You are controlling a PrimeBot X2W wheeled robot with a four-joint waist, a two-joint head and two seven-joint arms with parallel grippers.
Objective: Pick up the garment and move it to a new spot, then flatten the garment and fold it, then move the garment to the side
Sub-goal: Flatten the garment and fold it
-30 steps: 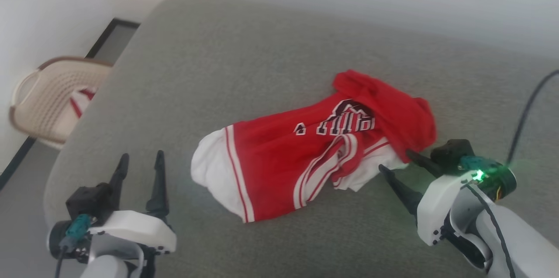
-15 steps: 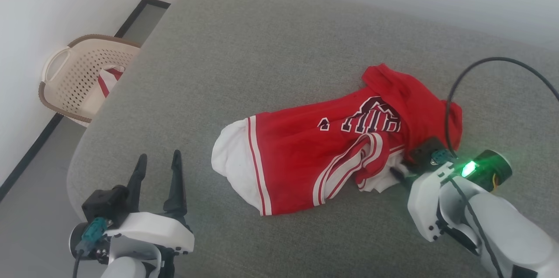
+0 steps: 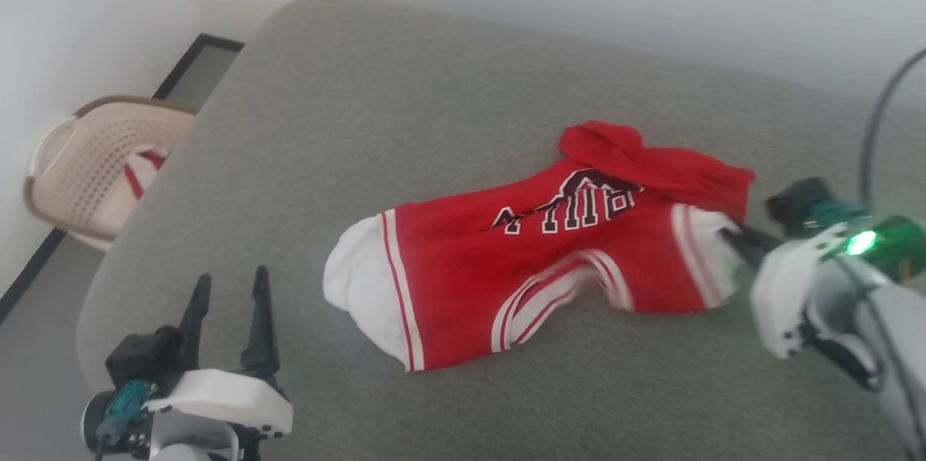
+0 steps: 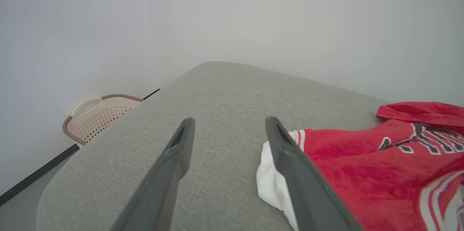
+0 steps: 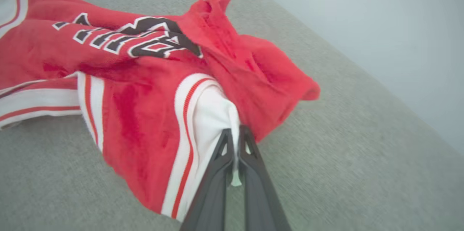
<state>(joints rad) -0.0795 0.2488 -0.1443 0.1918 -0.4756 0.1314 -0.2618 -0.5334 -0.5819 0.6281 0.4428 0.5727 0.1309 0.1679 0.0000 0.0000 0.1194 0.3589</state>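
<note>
Grey woven cushion [image 3: 434,85] | rumpled fleecy red garment [image 3: 470,258] | right hand [image 5: 235,132] pinching sleeve [image 5: 212,113]

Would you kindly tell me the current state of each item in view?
garment: crumpled on the grey cushion, not folded.
right gripper: shut on the garment's white edge.
left gripper: open, empty, clear of the garment.
basket: beside the cushion, holding a striped cloth.

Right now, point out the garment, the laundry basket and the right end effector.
garment [image 3: 463,265]: head view, red body below the lettering.
laundry basket [image 3: 83,157]: head view, perforated wall.
right end effector [image 5: 236,136]: right wrist view, between fingertips shut on the white sleeve.
</note>
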